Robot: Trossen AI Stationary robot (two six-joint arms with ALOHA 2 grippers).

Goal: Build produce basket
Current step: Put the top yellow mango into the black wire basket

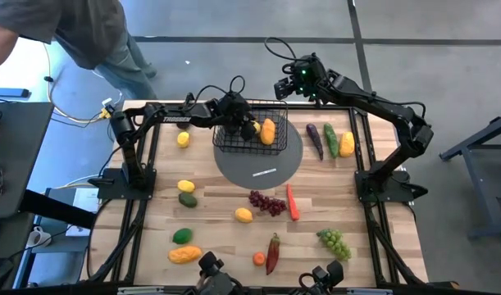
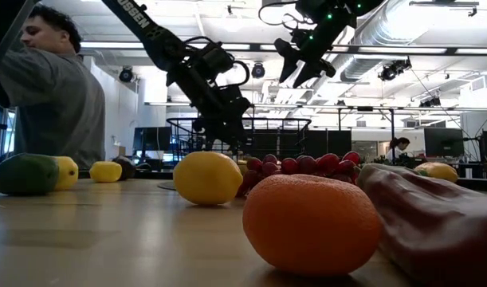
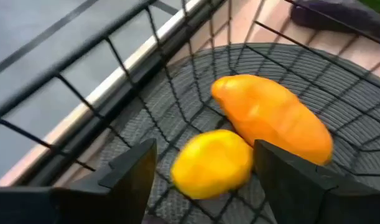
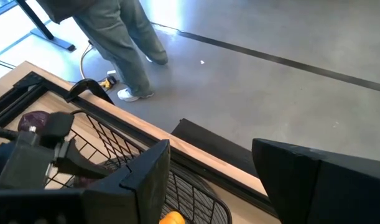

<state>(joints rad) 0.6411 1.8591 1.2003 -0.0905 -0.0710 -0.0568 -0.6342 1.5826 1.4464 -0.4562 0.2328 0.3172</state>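
High view, top centre: left gripper (image 1: 248, 129), fingers apart, over a lemon (image 3: 211, 163) in the basket (image 1: 270, 146); right gripper (image 1: 284, 88) open above.

Bright, even overhead light; glare on floor (image 4: 252, 99); blurred near orange (image 2: 313, 225).

Black wire-mesh basket (image 1: 252, 131) stood upright on grey round mat (image 1: 258, 168), at table's far middle. Held orange mango (image 3: 273, 118) and yellow lemon (image 3: 213, 163), touching, on mesh floor. Rest of produce (image 1: 267, 202) lay scattered over wooden table (image 1: 217, 238): grapes, carrot, pepper, lemons, cucumber.
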